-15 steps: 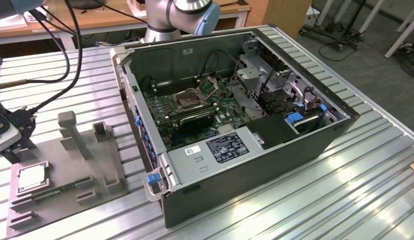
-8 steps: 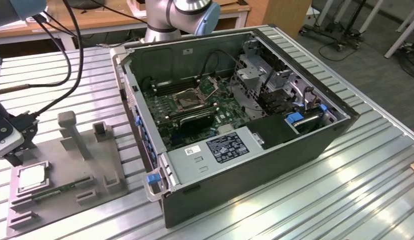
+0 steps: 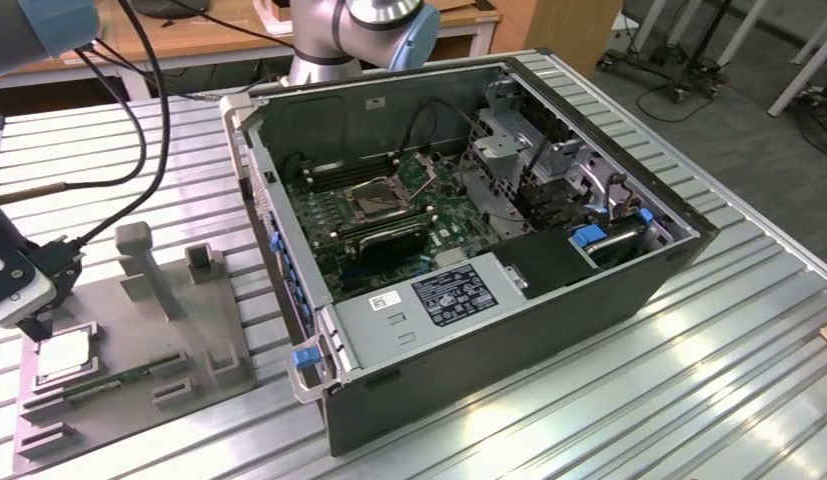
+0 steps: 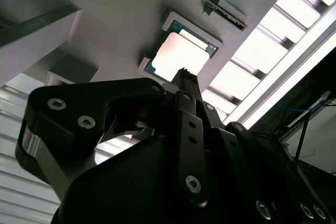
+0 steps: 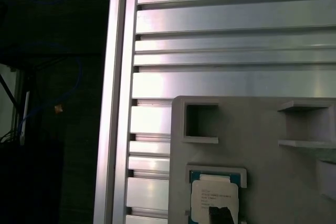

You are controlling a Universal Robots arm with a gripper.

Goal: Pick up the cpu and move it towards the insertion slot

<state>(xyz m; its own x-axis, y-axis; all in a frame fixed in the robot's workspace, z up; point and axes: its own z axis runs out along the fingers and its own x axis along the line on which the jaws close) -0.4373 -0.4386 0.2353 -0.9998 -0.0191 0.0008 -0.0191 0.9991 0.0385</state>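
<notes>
At the exterior view's left, on the near part of the slatted table [image 3: 680, 400], your gripper [image 3: 37, 323] hangs tip-down over the grey tray [image 3: 146, 335], right at the edge of the cpu [image 3: 64, 352]. The step in hand looks like the pick itself, with the chip not yet lifted. From these views you cannot tell whether the pincer is spread or pressed together, nor whether it touches the metal. The cpu lies flat in the tray's square recess, a small silvery-grey square that catches the light. In the second wrist view a thin teal-green border frames the cpu [image 4: 181, 55], and the gripper [image 4: 185, 73] sits close over one side of it. The grasp likely calls for a square, centred descent, since a chip this thin and seated this low offers little edge to catch. The insertion slot [image 3: 380, 200] waits well apart to the exterior view's right, on the green motherboard [image 3: 433, 225] inside the open computer case [image 3: 560, 300].
</notes>
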